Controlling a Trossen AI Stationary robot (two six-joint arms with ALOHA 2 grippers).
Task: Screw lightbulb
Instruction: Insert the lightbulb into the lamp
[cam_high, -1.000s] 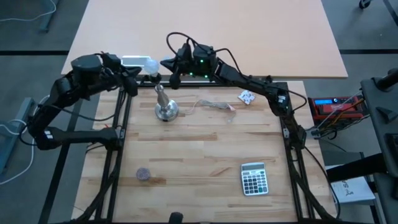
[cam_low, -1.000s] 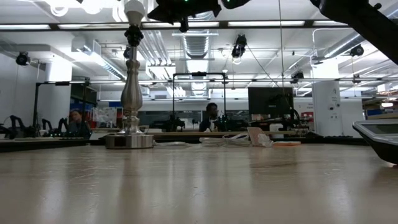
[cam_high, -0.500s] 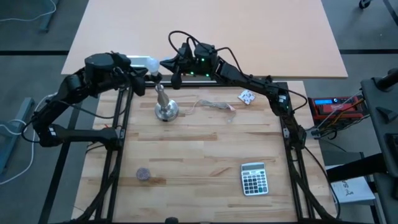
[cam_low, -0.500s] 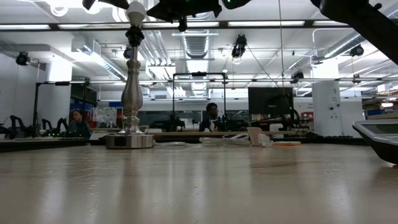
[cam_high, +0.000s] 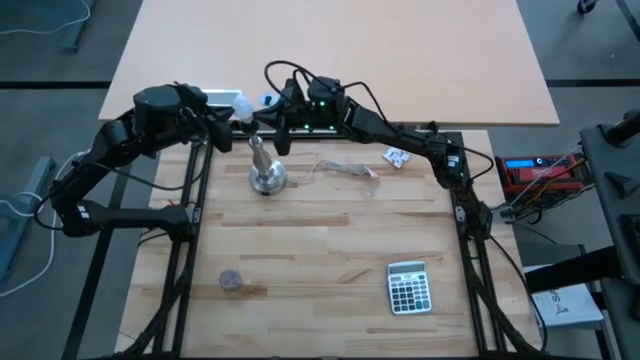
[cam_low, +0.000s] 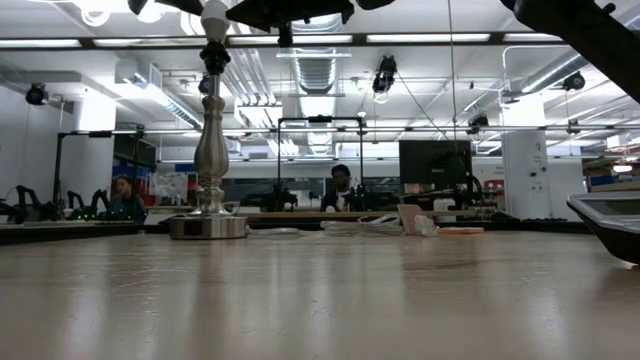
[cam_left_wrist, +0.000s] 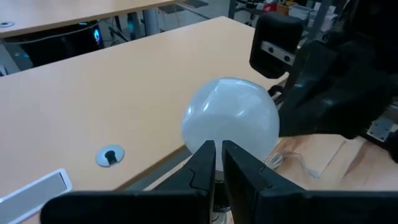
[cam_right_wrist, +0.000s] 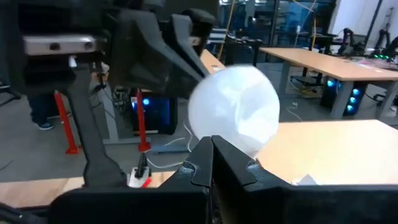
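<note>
Bulb (cam_high: 248, 113) sits atop the stand (cam_high: 266, 176) at the table's (cam_high: 330, 250) far edge, both pincers meeting at it from opposite sides: left pincer (cam_high: 238, 122) nearly shut, right pincer (cam_high: 272, 112) fully shut, neither visibly gripping it, probably to steady or turn the bulb.

I'm holding both grippers at the table's (cam_high: 330, 240) far edge, above the stand (cam_high: 266, 176). My left gripper (cam_high: 238, 118) is coming in from the left, my right gripper (cam_high: 272, 108) from the right, and the bulb (cam_high: 246, 104) is sitting between them, over the stand's top. The stand is standing on the table's far left part. A cable (cam_high: 340, 168) is lying just right of the stand, with a paper scrap (cam_high: 397, 155) farther right. A calculator (cam_high: 408, 286) is lying near right, and a disc (cam_high: 231, 281) is lying near left.
</note>
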